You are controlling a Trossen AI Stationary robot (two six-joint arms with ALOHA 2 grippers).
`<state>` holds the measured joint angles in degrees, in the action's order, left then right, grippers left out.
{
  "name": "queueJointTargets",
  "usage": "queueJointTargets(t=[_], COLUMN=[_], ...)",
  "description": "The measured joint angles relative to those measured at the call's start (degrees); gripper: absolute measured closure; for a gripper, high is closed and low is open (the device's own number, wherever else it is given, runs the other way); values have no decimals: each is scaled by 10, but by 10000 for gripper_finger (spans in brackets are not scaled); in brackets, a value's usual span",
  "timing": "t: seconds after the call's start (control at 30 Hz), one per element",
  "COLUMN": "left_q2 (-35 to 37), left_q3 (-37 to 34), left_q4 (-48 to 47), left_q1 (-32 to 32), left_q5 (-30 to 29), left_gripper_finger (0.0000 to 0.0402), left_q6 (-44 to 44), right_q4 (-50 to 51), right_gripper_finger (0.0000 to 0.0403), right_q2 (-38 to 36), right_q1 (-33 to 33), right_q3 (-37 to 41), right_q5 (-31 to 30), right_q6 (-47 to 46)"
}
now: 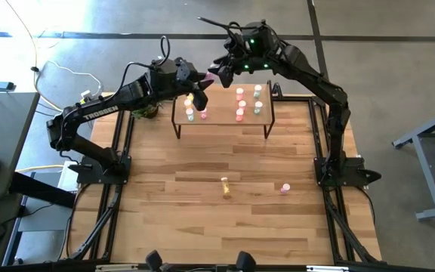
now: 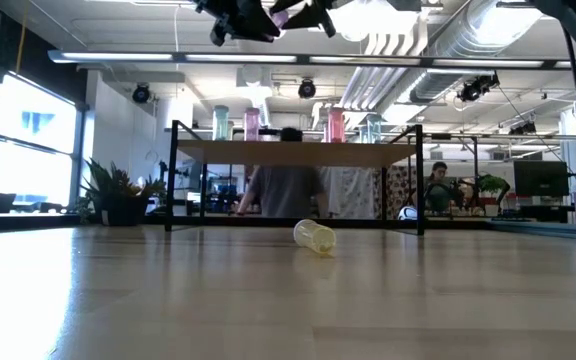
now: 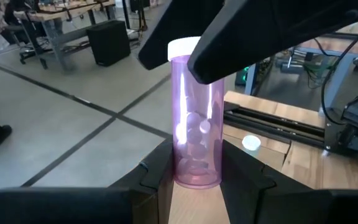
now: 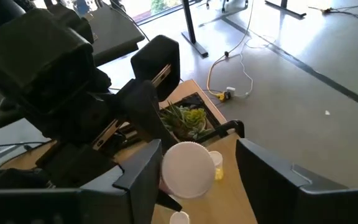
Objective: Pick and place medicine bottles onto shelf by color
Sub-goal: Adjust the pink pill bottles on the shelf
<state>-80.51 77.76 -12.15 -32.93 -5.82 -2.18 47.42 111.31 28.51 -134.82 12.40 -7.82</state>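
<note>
A pink medicine bottle (image 3: 196, 118) with a white cap is held tilted in the air over the far left of the shelf (image 1: 225, 125). My left gripper (image 3: 196, 168) is shut on it. My right gripper (image 4: 197, 155) is open, coming from the right, with one finger on either side of the bottle's cap (image 4: 185, 169). Several pink, green and yellow bottles stand on the shelf top. A yellow bottle (image 1: 225, 187) lies on its side on the table. Another pink bottle (image 1: 285, 188) stands near it. My left gripper pinches the pink bottle's lower end (image 3: 194, 174) between its two fingers, which come nearly level from the table's left. The bottle leans, cap up and toward my right gripper, lifted clear above the shelf. My right gripper has one finger (image 4: 145, 171) close beside the cap; whether it touches cannot be told.
A potted plant (image 1: 146, 112) sits at the table's far left corner, beside the shelf. The shelf's black legs (image 2: 175, 175) stand on the far half of the table. People sit at desks in the room beyond.
</note>
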Motion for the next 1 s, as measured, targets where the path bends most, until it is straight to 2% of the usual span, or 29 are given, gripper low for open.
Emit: queueJointTargets(t=[0.27,0.37,0.7,1.0], left_q2=[-1,-2,-2,-2], left_q3=[0,0,0,0], left_q4=[6,6,4,-31], left_q1=[0,1,0,0], left_q5=[-10,-22,-23,-37], left_gripper_finger=[304,304,281,199], left_q6=[-29,-31,-57,-64], right_q4=[-1,1,0,14], right_gripper_finger=[290,308,300,304], right_q2=[0,0,0,0], right_q1=[0,0,0,0], right_q3=[0,0,0,0], right_q5=[15,15,14,-20], right_q6=[-17,-21,-27,-24])
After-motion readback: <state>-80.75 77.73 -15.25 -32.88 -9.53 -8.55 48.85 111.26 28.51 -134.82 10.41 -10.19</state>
